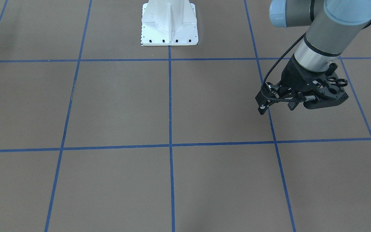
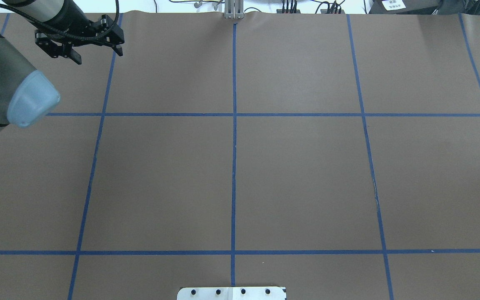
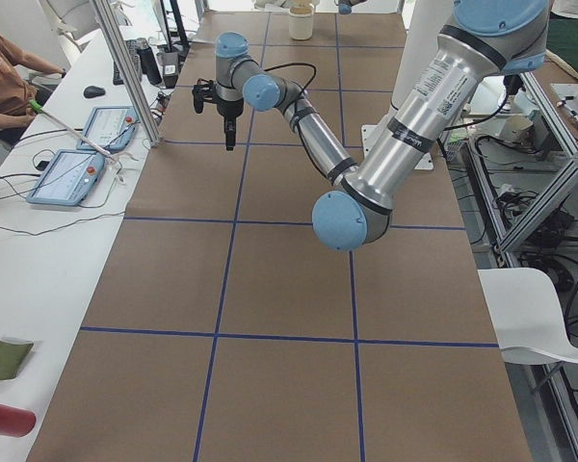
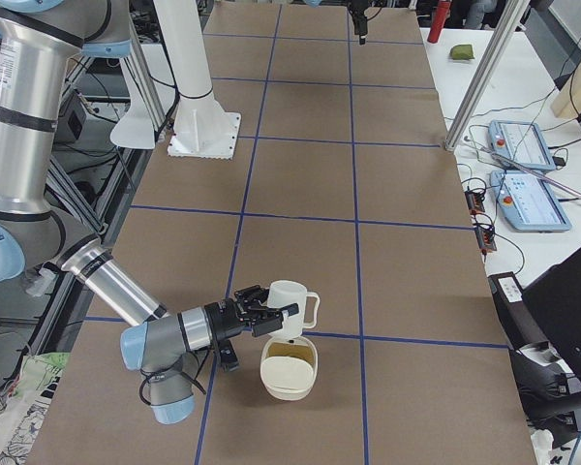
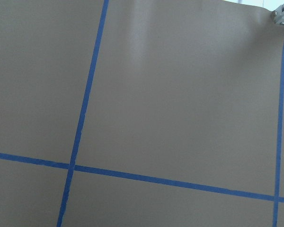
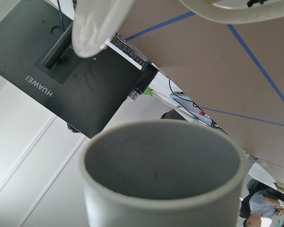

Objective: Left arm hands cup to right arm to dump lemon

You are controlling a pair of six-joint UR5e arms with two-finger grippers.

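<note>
The white cup (image 4: 290,308) hangs in the air at the fingers of my near, right arm's gripper (image 4: 261,318), just over a white bowl (image 4: 271,386). An olive-green thing lies on the side bench. In the right wrist view the cup's grey inside (image 6: 163,172) looks empty and the bowl's rim (image 6: 236,13) is close by. The right gripper is shut on the cup. My left gripper (image 2: 97,54) is open and empty, hovering over the table's far left corner; it also shows in the front-facing view (image 1: 296,106).
The brown table cover carries a blue tape grid (image 2: 234,125). The white robot base (image 1: 169,29) stands at the table's near middle edge. Tablets (image 4: 528,199) and cables lie on the side bench. A person (image 3: 5,82) sits beside the far bench.
</note>
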